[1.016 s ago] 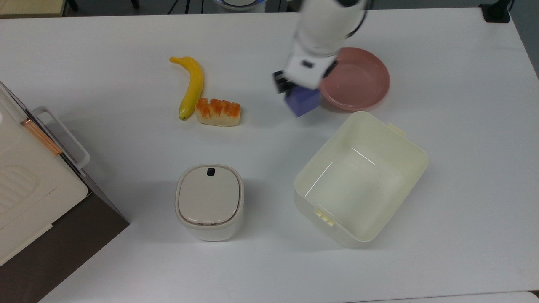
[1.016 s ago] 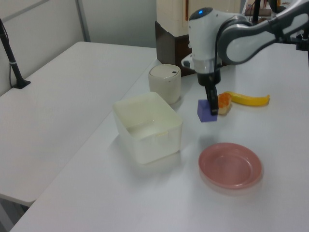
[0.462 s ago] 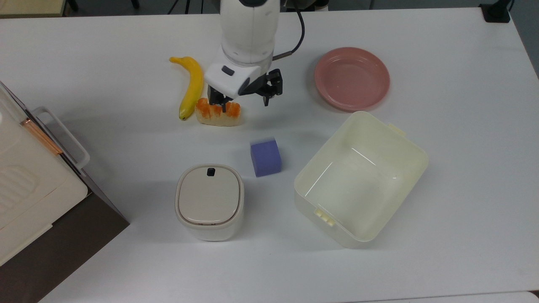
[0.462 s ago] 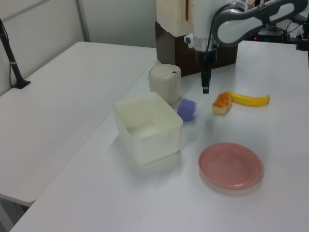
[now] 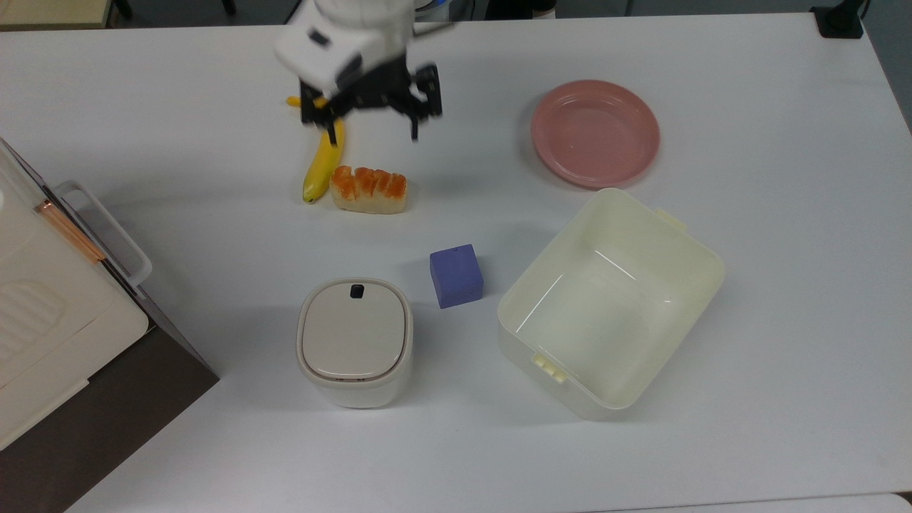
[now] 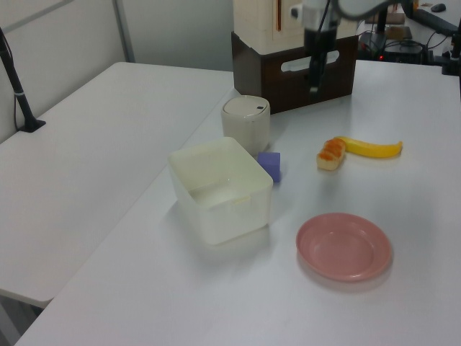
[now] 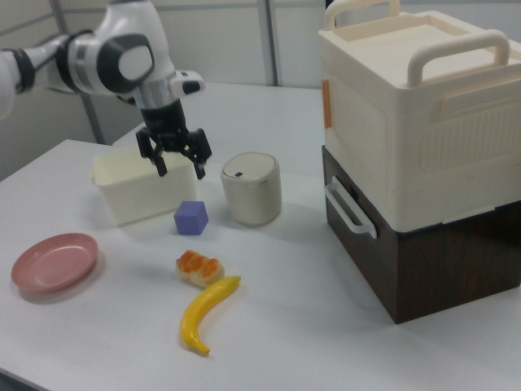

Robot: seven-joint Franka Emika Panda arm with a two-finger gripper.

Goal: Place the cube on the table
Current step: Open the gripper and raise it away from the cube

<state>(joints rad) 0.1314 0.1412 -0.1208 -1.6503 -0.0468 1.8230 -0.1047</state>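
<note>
Overhead, jaws (image 5: 367, 122) wide apart, empty.

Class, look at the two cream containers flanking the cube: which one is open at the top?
The rectangular tub, on the top view's right of the cube; its inside shows, while the rounded bin has a lid on.

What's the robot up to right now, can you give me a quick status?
Gripper open, empty, above the banana. Cube on the table, between bin and tub. Nothing in the way.
</note>
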